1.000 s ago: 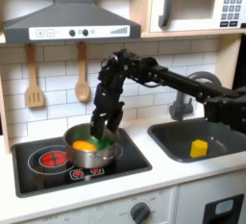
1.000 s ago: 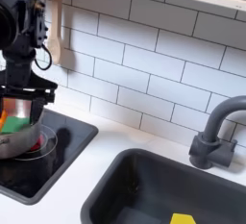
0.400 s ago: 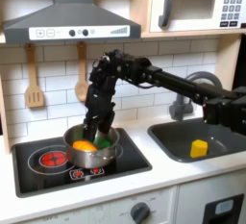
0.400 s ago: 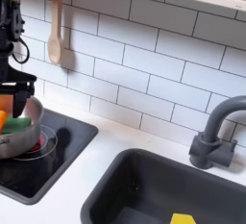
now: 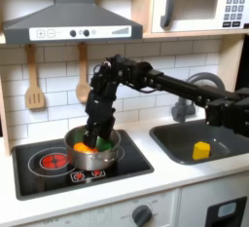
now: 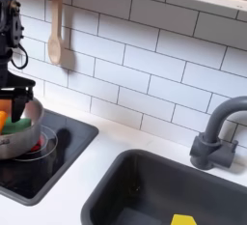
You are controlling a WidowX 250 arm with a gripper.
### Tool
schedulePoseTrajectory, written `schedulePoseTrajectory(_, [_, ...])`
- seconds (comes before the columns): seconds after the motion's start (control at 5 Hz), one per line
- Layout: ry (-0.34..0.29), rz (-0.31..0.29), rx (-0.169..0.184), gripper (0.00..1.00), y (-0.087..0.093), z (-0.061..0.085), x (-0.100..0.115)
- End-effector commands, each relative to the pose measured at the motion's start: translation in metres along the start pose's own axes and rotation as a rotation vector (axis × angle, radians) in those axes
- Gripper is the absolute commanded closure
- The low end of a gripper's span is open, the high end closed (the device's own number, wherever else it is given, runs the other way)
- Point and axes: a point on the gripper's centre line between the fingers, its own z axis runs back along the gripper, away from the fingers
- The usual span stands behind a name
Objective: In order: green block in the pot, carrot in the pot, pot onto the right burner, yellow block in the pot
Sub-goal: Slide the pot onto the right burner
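overhead, the microwave clock reads 01:30 above the pot.

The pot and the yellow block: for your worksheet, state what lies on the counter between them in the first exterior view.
In the first exterior view, between the pot and the yellow block lie the black cooktop's edge, a bare white counter strip and the sink's wall.

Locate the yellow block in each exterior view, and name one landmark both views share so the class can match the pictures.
First exterior view: the yellow block sits in the sink at the first exterior view's right.
Second exterior view: its top shows at the bottom edge, in the sink.
Shared landmark: the grey faucet behind the sink.
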Motion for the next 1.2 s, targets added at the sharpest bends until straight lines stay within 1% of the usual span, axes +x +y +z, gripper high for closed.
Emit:
schedulePoseTrajectory(0.0, [0.007, 0.029, 0.016, 0.0, 0.006, -0.003, 0.002])
schedulePoseTrajectory(0.2, [0.0, 0.05, 0.03, 0.0, 0.02, -0.004, 0.007])
schedulePoseTrajectory(0.4, [0.002, 0.043, 0.039, 0.0, 0.026, -0.007, 0.004])
schedulePoseTrajectory(0.6, [0.003, 0.022, 0.036, 0.0, 0.022, -0.011, 0.001])
schedulePoseTrajectory(0.8, [0.016, 0.018, 0.041, 0.0, 0.02, -0.017, -0.002])
schedulePoseTrajectory(1.0, [0.009, 0.029, 0.042, 0.0, 0.024, -0.016, 0.0])
